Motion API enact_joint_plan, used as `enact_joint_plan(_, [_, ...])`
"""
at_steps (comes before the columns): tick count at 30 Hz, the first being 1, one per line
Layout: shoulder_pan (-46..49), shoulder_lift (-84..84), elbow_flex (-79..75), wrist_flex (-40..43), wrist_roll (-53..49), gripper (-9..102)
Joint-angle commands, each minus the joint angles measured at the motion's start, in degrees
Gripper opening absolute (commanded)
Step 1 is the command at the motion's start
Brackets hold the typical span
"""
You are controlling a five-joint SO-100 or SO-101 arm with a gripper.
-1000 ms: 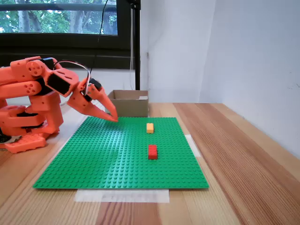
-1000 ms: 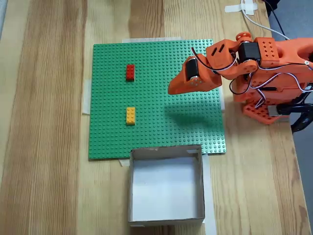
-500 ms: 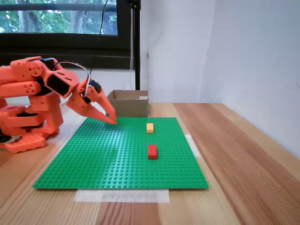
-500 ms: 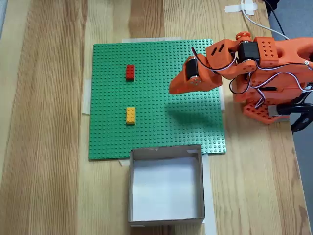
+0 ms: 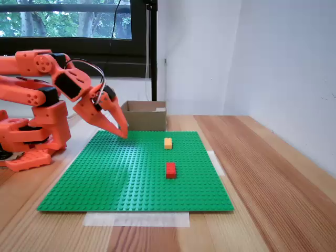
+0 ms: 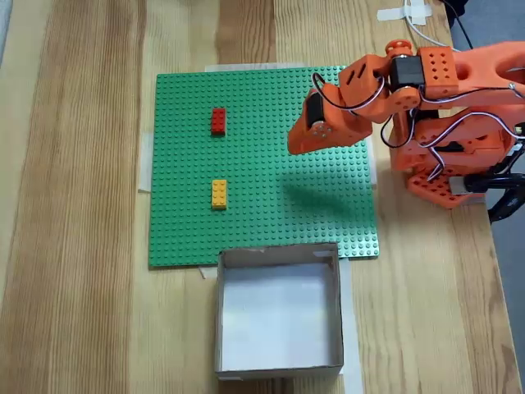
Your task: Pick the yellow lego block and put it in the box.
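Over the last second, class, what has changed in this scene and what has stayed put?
The arm lifted at its upper joints, and the gripper drew slightly back toward the base while staying above the green baseplate. Nothing was grasped or released. The yellow lego block, the red brick and the box stayed where they were.

White walls [image 5: 273, 63], window [image 5: 63, 26] with trees, wooden table [image 5: 273, 178]

Hobby desk by window [image 5: 63, 18] (trees outside): wooden table [image 5: 262, 173], taped green baseplate [image 5: 136, 168].
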Motion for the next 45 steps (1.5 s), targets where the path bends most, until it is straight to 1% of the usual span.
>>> enact_joint_plan(1, [-0.2, -3.0, -4.7, 0.7, 0.5, -1])
enact_joint_plan(10, [-0.6, -15.1, -14.9, 3.3, 2.8, 0])
enact_joint_plan(13, [-1.1, -20.5, -19.9, 4.7, 4.2, 1])
enact_joint_plan(14, [-1.7, -27.3, -26.7, 6.9, 5.6, 1])
enact_joint_plan(17, [-2.3, -32.8, -32.2, 8.3, 6.4, 2])
enact_joint_plan(23, [-3.4, -41.7, -41.3, 10.7, 6.9, 3])
enact_joint_plan(33, [-7.3, -52.3, -51.9, 15.3, 8.3, 3])
enact_joint_plan(40, [-9.3, -64.1, -64.2, 18.2, 10.2, 4])
enact_joint_plan(41, [-10.1, -69.3, -69.7, 19.8, 10.2, 5])
enact_joint_plan(45, [-10.5, -74.0, -74.0, 20.8, 10.1, 8])
